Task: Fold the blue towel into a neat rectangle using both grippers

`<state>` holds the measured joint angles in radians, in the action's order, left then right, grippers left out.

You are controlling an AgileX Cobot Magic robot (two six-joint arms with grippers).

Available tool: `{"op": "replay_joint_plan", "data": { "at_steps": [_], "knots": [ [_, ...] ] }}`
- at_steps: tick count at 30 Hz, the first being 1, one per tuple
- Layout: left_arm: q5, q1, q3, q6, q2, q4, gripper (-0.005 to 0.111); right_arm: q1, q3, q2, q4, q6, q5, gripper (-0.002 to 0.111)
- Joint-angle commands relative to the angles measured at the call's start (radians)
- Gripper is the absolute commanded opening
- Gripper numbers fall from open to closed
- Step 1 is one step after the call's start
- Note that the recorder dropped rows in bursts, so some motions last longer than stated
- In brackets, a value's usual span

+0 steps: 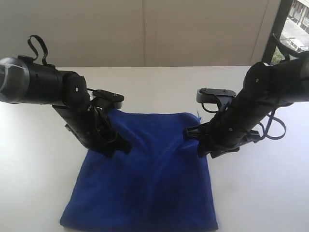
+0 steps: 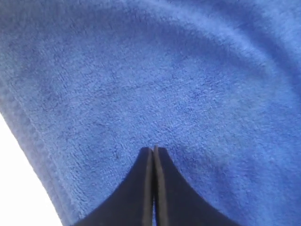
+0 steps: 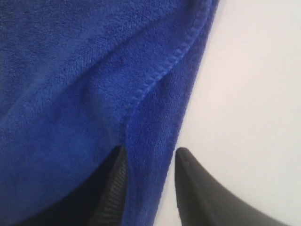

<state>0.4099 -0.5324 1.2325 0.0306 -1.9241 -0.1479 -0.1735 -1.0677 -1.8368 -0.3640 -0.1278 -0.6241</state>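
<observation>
While it lies spread on the white desk (image 1: 34, 193), the blue towel (image 1: 149, 183) fills the lower centre of the exterior view. Its nearest edge runs along the bottom of the frame and its sides narrow toward the far edge. The deep royal-blue cloth shows a soft, short pile, shallow ripples across its middle and a stitched hem along its border. Midway up its left side, the left gripper (image 2: 154, 149) points its tips at the pile just inside the hem, jaws pressed together with no cloth seen between them. At the right side, the right gripper (image 3: 150, 153) stands with jaws spread and the towel's edge, two layers deep, in the gap between them. One finger is over cloth, the other over bare desk. Behind are a pale wall (image 1: 145, 29) and, upper right, a window (image 1: 295, 24).
</observation>
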Motion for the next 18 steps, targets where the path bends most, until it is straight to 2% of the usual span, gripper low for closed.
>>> {"op": "replay_joint_plan", "data": {
  "at_steps": [1,8,13,15,17,18],
  "knots": [
    [0.007,0.000,-0.022,-0.001,-0.033,0.000,0.000,-0.019,0.011,0.012,-0.060,-0.072,0.025,0.033],
    [0.004,0.000,-0.022,-0.001,-0.053,0.000,0.000,-0.036,0.011,-0.008,-0.074,-0.088,0.094,0.033],
    [-0.008,0.000,-0.022,-0.001,-0.053,0.000,0.000,-0.036,0.011,-0.048,-0.080,-0.099,0.042,0.033],
    [-0.016,0.000,-0.022,-0.001,-0.053,0.000,0.000,-0.036,0.011,-0.052,-0.080,-0.104,0.038,0.027],
    [-0.016,0.000,-0.022,-0.001,-0.053,0.000,0.000,-0.036,0.011,-0.055,-0.080,-0.108,0.038,0.002],
    [-0.016,0.000,-0.022,-0.001,-0.053,0.000,0.000,-0.036,0.011,-0.055,-0.080,-0.105,0.038,0.000]
  ]
}}
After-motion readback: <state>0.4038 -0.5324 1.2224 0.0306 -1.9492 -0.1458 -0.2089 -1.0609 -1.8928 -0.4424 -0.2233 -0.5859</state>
